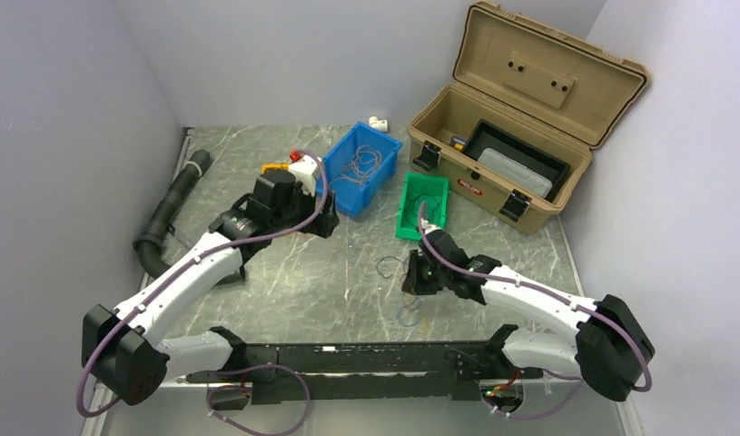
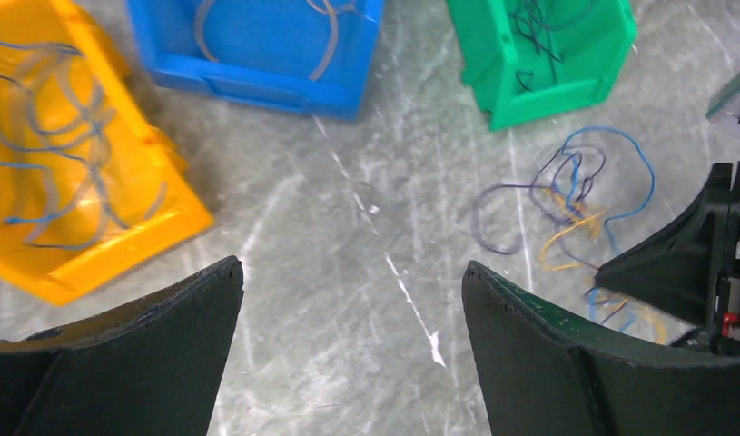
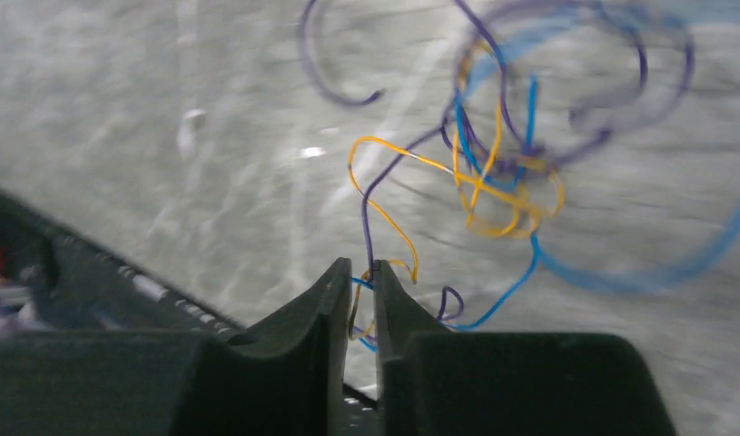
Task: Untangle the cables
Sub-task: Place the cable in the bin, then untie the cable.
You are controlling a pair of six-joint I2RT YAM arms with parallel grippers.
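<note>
1. 2 tools are in view. The left tool [image 1: 322, 221] hangs above the bench [image 1: 302, 295] near the blue bin [image 1: 355, 202]. Its fingers [image 2: 148, 354] are spread wide, released, with nothing between them.
2. The right tool [image 3: 359, 277] sits low over the middle of the bench. It is opening on the cables [image 3: 493, 182]: thin yellow, purple and blue strands run down into the narrow gap between its fingers.
3. The cables form 1 loose knot of blue, yellow-orange and dark purple wire. It lies on the bench on the near side of the green bin [image 1: 407, 227], right at the right tool. Wide loops fan out from the knot, away from the tool.
4. 3 bins stand behind the knot. The blue bin holds grey wire loops and the green bin holds dark wire. The orange bin [image 2: 166, 222] holds blue and grey strands.
5. The tan toolbox [image 1: 529, 109] stands at the back right with its lid up and a black tray inside.
6. The black hose [image 1: 171, 204] lies along the left edge of the bench.
</note>
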